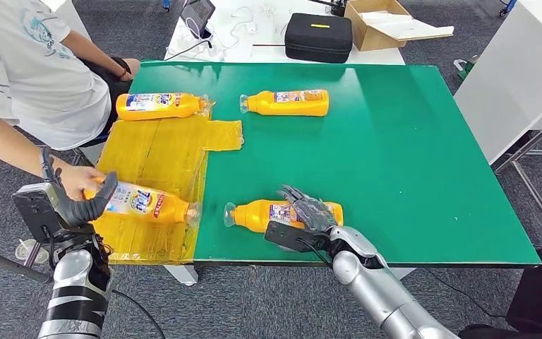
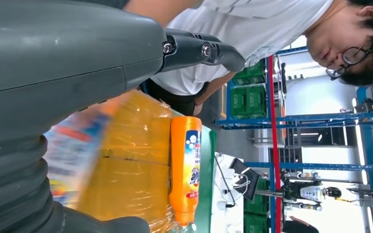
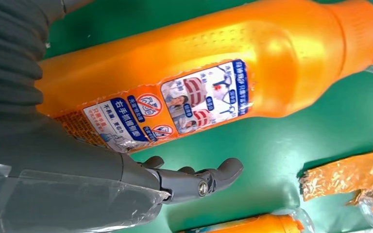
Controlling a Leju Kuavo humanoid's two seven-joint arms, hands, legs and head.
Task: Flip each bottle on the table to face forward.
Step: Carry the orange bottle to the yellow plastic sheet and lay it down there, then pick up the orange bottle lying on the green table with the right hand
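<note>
Several orange bottles lie on their sides. My left hand (image 1: 85, 203) is open near the base end of the near-left bottle (image 1: 148, 203) on the yellow sheet (image 1: 162, 152); a person's hand (image 1: 77, 180) touches the same end. That bottle looks blurred (image 2: 73, 145) against my left hand (image 2: 53, 58). My right hand (image 1: 307, 212) hovers with spread fingers over the near-middle bottle (image 1: 254, 214), whose small back label faces up (image 3: 213, 73); the thumb (image 3: 199, 179) stays apart from it. Two more bottles lie at the far left (image 1: 159, 106) and far middle (image 1: 286, 102).
A person (image 1: 35, 70) sits at the green table's (image 1: 409, 155) left side. Behind it stand a black case (image 1: 317, 37) and a cardboard box (image 1: 377, 21). A white table (image 1: 515, 78) stands to the right. The green table's right half is bare.
</note>
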